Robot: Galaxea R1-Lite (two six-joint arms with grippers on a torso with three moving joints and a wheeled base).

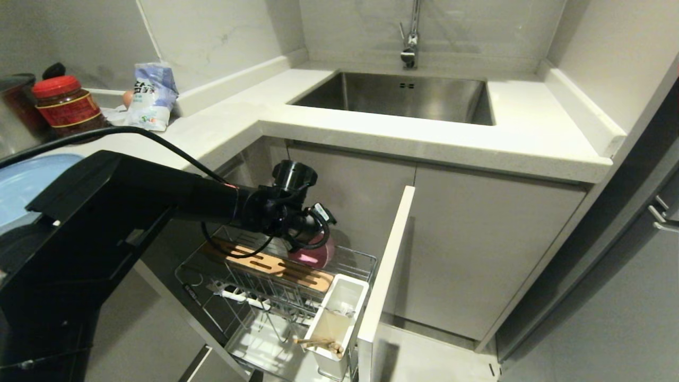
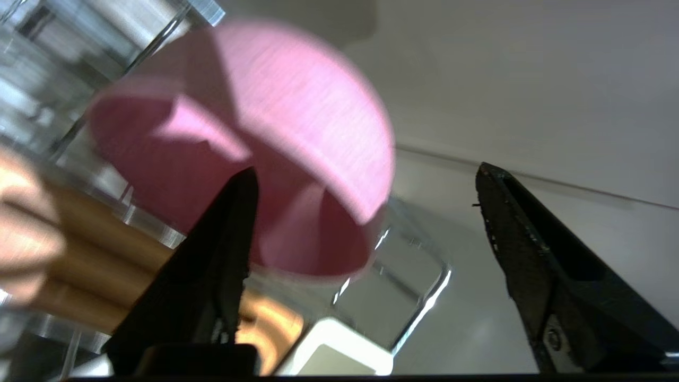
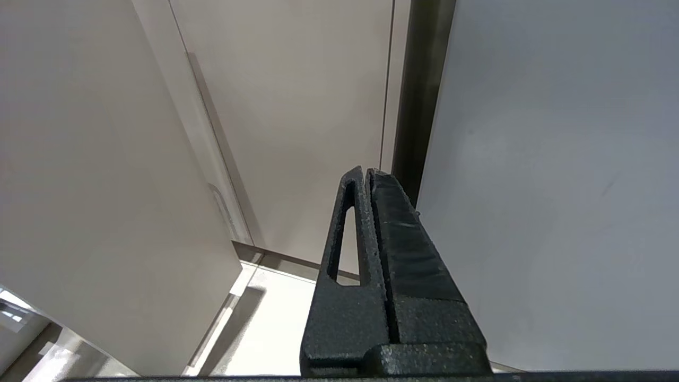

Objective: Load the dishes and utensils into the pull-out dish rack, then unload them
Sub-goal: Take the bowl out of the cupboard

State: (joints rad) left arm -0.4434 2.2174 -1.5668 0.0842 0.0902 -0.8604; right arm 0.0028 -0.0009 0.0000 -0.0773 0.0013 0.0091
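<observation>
The left tool [image 2: 366, 212] stands open, its fingers spread wide, holding nothing. The pink bowl [image 2: 276, 138] sits just ahead of it, tilted, in the wire rack [image 1: 276, 297], one finger [image 2: 223, 239] reaching in front of its rim. The bowl looks light, stiff and breakable, its matte wall likely not slippery; the rim is the best place to pinch. Chopsticks [image 1: 318, 343] stand in the white cup [image 1: 339, 318] nearer the front panel. The right tool [image 3: 368, 178] hangs closed by grey cabinet doors. The pale desk [image 1: 424, 143] and a steel sink [image 1: 403, 95] lie above.
</observation>
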